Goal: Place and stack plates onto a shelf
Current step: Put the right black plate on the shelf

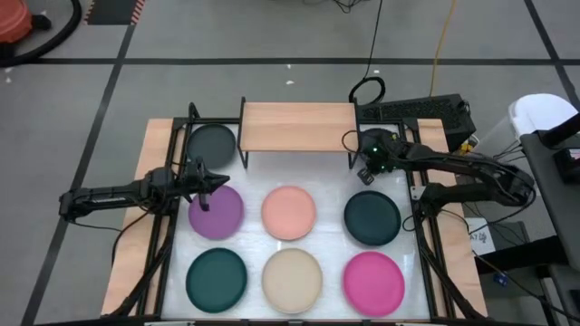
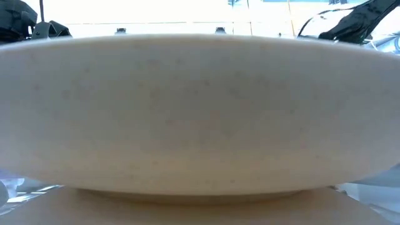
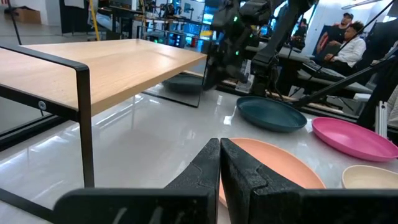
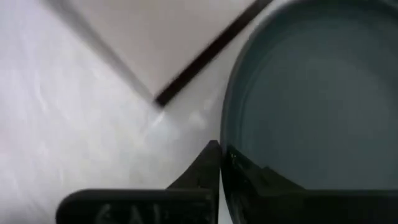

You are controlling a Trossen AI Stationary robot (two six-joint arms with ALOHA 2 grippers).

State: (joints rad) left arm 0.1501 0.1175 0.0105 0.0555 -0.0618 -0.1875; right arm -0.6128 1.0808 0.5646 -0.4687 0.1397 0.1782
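Note:
In the high view the light-wood shelf (image 1: 299,127) stands at the far middle of the table, with nothing on its top. A dark grey plate (image 1: 213,145) lies on the table to its left. Six more plates lie flat in two rows: purple (image 1: 216,213), salmon pink (image 1: 288,212), dark teal (image 1: 372,219), then teal (image 1: 216,278), beige (image 1: 292,279) and magenta (image 1: 373,282). My left gripper (image 1: 216,181) (image 3: 221,163) is shut over the purple plate's far edge. My right gripper (image 1: 367,172) (image 4: 221,158) is shut, by the dark teal plate's far rim (image 4: 230,124), near the shelf's right end.
Black frame rails (image 1: 172,172) run along the table's left and right sides. The shelf's thin black leg (image 3: 84,124) stands close to my left gripper. People sit beyond the table's right side (image 3: 345,37). The beige plate (image 2: 200,106) fills the low view.

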